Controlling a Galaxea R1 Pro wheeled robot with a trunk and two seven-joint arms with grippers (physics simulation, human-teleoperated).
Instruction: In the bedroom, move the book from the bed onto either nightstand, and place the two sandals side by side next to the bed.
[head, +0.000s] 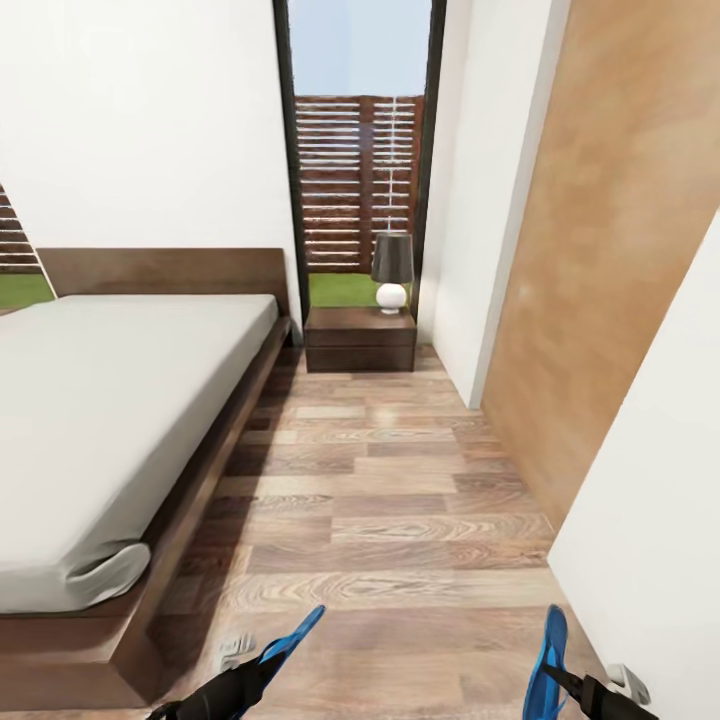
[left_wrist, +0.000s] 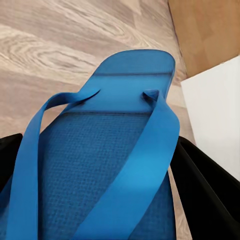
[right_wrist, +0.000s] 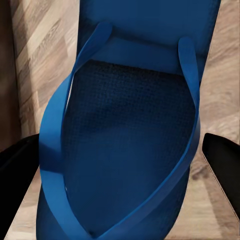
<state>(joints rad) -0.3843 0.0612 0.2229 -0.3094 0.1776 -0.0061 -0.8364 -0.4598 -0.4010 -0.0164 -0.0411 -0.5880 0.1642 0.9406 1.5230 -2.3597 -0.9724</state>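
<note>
In the head view I hold one bright blue sandal in each hand, above the wood floor beside the bed (head: 110, 420). My left gripper (head: 262, 668) is shut on one sandal (head: 297, 632), whose sole points forward and up. My right gripper (head: 562, 680) is shut on the other sandal (head: 548, 655), which stands on edge. The left wrist view has black fingers (left_wrist: 205, 190) on both sides of the blue sole (left_wrist: 110, 165). Black fingers (right_wrist: 225, 160) flank the sandal (right_wrist: 130, 140) in the right wrist view too. A dark nightstand (head: 360, 340) stands beyond the bed's head. The book is out of view.
A lamp (head: 392, 270) with a dark shade stands on the nightstand. A tan wooden panel (head: 600, 250) and a white surface (head: 660, 520) close the right side. The plank floor (head: 390, 500) forms an aisle between them and the bed frame.
</note>
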